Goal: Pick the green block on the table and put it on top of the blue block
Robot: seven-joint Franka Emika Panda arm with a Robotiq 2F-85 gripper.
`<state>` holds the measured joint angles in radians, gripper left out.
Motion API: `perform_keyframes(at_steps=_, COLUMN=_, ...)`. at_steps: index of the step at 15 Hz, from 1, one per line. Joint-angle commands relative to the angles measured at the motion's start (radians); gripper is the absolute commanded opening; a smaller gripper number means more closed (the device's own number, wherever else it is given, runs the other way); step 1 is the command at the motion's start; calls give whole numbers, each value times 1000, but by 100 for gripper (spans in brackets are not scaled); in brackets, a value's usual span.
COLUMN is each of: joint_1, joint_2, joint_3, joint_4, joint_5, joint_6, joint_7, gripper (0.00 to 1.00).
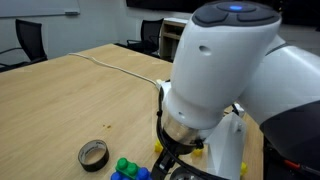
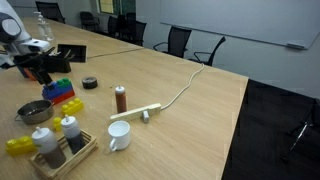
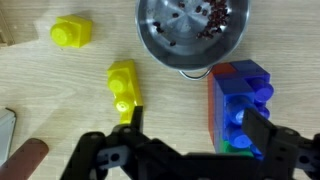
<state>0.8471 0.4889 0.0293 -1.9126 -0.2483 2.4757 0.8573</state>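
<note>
In the wrist view my gripper [image 3: 197,130] is open and empty, low over the table [image 3: 60,100]. The blue block [image 3: 240,92] lies under its right finger, with a red side on its left. The green block [image 3: 233,147] shows as a green strip against the blue block's near edge, mostly hidden by the finger. In an exterior view the green block [image 1: 125,165] sits beside blue studs [image 1: 124,175] near my gripper [image 1: 172,158]. In an exterior view the red, blue and green cluster [image 2: 63,96] sits under my gripper [image 2: 40,70].
A metal bowl [image 3: 190,35] with dark bits stands just beyond the blocks. Two yellow bricks [image 3: 123,85] [image 3: 72,33] lie to the left, one partly behind my left finger. A black tape roll [image 1: 93,154], a brown bottle [image 2: 120,98], a white mug [image 2: 118,135] and a tray of bottles [image 2: 60,150] stand nearby.
</note>
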Motion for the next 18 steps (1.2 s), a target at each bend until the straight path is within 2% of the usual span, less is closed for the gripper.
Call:
perform_keyframes(at_steps=1, joint_1=-14, joint_2=2, joint_3=15, joint_4=5, joint_5=-10, joint_6=-4, joint_7=6, gripper=100)
perform_keyframes(at_steps=18, joint_1=-15, joint_2=16, joint_3=15, joint_4=14, joint_5=-9, joint_6=-4, joint_7=5, gripper=100)
